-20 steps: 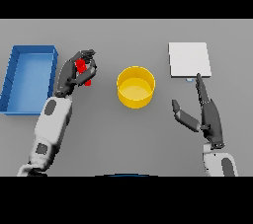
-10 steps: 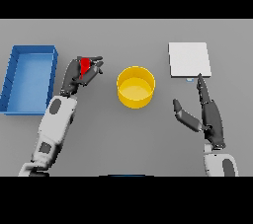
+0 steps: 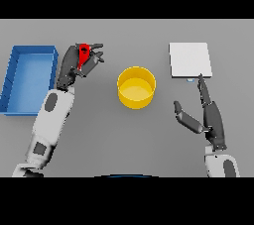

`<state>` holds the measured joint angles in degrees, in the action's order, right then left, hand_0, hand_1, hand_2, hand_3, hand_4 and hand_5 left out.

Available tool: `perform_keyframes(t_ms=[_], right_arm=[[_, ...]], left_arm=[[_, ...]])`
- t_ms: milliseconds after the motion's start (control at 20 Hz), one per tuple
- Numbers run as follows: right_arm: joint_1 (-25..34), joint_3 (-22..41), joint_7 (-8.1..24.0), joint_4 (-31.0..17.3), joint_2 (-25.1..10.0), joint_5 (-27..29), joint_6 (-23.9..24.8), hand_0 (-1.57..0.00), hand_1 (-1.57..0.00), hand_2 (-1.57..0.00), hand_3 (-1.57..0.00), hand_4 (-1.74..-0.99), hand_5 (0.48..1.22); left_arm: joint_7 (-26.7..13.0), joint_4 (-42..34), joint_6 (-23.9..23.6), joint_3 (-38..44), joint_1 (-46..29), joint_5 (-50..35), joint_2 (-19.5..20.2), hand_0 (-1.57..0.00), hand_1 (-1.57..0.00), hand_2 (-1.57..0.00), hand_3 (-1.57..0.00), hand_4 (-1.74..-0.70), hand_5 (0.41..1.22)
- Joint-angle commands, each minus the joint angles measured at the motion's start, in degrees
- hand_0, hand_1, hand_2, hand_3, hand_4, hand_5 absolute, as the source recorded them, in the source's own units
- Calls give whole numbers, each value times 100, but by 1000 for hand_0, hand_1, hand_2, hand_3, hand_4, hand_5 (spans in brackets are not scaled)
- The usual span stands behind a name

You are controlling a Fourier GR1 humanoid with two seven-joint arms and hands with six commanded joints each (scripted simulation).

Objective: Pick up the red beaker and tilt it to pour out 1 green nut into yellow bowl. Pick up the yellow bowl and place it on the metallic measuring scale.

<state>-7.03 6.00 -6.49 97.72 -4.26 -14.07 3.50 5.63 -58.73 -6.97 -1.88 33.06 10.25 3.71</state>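
Where grey table [image 3: 129, 140] spreads — scale [image 3: 190, 60] (far right).

left hand [image 3: 74, 65] grips red beaker [image 3: 84, 53] | yellow bowl [image 3: 136, 87] centre | right hand [image 3: 208, 117] fingers straight

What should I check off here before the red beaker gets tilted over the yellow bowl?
1. Left robot hand curled round the small red beaker: ok.
2. Beaker above the round yellow bowl: not ok, it is to the bowl's left.
3. Green nut inside beaker: cannot tell.
4. Bowl holds nothing yet: ok.
5. Flat metallic measuring scale bare: ok.
6. Right robot hand open, apart from the bowl: ok.
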Motion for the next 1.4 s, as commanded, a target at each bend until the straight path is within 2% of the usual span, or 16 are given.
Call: perform_keyframes(t_ms=[0, 150, 350, 400, 550, 750, 850, 950, 1000, 1050, 1100, 1250, 1300, 1350], right_arm=[[24, 0, 51, -3, 6, -1, 1, 1, 1, 1, 1, -1257, 663], [95, 41, 78, -59, 10, -104, 35, 1, 1, 1, 1, -1256, 674], [-17, 58, 195, 80, 7, -125, 39, 1, 1, 1, 1, -1256, 678], [-9, 55, 194, 62, 8, -135, 49, 1, 1, 1, 1, -1254, 680], [63, 50, 242, 26, 5, -88, -2, 1, 1, 1, 1, -1252, 685], [-57, 120, 186, 114, 59, -102, -18, 1, 1, 1, 1, -1262, 694], [-35, 56, 265, 142, -14, -44, -60, 1, 1, 1, 1, -1270, 700], [17, 120, 375, 126, 84, -71, -39, 1, 1, 1, 1, -1274, 704], [-110, 159, 229, 189, 67, -114, -42, 1, 1, 1, 1, -1282, 705], [-85, 115, 239, 253, 67, -48, -39, 1, 1, 1, 1, -1284, 705], [-22, 55, 309, 181, 69, 0, -22, 1, 1, 1, 1, -1283, 702], [-108, 13, 140, 118, 128, 136, -45, 1, 1, 1, 1, -1288, 685], [-69, 0, 105, 2, 135, 106, -16, 1, 1, 1, 1, -1292, 678], [3, -29, 142, 35, 153, 157, -6, 1, 1, 1, 1, -1294, 672]], left_arm=[[-278, -139, 88, -223, 76, 206, 139, -1561, -1561, -1561, -1558, -1728, 1121], [-708, -274, 223, -749, 131, 645, 329, -1564, -1565, -1565, -1562, -1733, 1122], [-999, -421, 289, -1110, 185, 887, 507, -1564, -1565, -1565, -1562, -1733, 1112], [-1235, -399, 301, -1195, 308, 986, 548, -1566, -1566, -1566, -1564, -1734, 1114], [-1721, -286, 283, -1744, 588, 1686, 785, -1568, -1568, -1568, -1567, -1738, 1131], [-1976, -194, 518, -2622, 969, 2625, 1097, -1570, -1570, -1570, -1570, -1740, 1145], [-2044, -154, 707, -2918, 1206, 2900, 1179, -1570, -1570, -1570, -1570, -1740, 1173], [-2053, -73, 847, -3186, 1401, 3145, 1242, -1571, -1571, -1571, -1570, -1740, 1190], [-1975, 16, 917, -3304, 1503, 3247, 1282, -1571, -1571, -1571, -1571, -1691, 1196], [-1917, 86, 1001, -3438, 1638, 3380, 1346, -1571, -1571, -1571, -1571, -1649, 1201], [-1855, 132, 1131, -3555, 1768, 3464, 1401, -1571, -1571, -1571, -1571, -1666, 1205], [-1758, 265, 1694, -4011, 2143, 3721, 1436, -1571, -1571, -1571, -1327, -1695, 1213], [-1686, 348, 1741, -4175, 2265, 3840, 1395, -1571, -1571, -1571, -1277, -1701, 1215], [-1593, 435, 1792, -4340, 2364, 3932, 1328, -1571, -1571, -1571, -1336, -1707, 1216]])
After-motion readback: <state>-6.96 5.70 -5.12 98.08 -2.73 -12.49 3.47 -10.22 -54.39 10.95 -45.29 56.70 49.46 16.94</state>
